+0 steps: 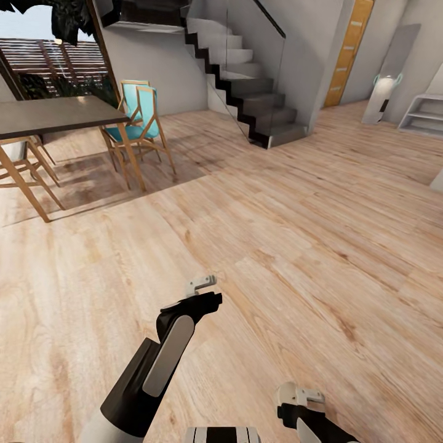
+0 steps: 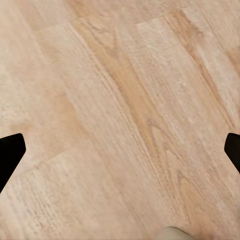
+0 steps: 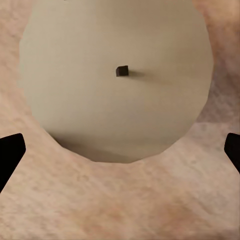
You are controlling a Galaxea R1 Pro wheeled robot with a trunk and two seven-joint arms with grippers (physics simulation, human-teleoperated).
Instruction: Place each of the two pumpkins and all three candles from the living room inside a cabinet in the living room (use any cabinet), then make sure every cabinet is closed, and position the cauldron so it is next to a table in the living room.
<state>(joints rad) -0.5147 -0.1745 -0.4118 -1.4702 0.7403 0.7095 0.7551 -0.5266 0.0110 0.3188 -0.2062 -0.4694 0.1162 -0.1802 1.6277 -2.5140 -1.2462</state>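
Low over the wooden floor [image 1: 295,234], front of the robot: left gripper [image 1: 202,284], pale fingers set apart, nothing between them; its wrist camera shows dark fingertips [image 2: 10,152] at either edge of the picture, bare planks between, and a sliver of something olive-tan at one edge, too little to identify.

Right gripper [image 1: 299,395], near the head view's lower edge. Whether it is open or closed cannot be told from there. Its wrist camera shows both tips wide apart and clear of a candle [image 3: 116,75].

Candle: one, olive-tan, seen end-on, small dark wick in the middle of its top, standing on the floor directly ahead of the right gripper's fingers, not gripped.

Dining table [image 1: 52,115]: dark top, light wooden legs, far left.
Chairs [image 1: 138,126]: teal seats, wooden frames, just beside the table.
Staircase [image 1: 246,92]: dark treads, glass side panel, far centre.
Window: behind the table.
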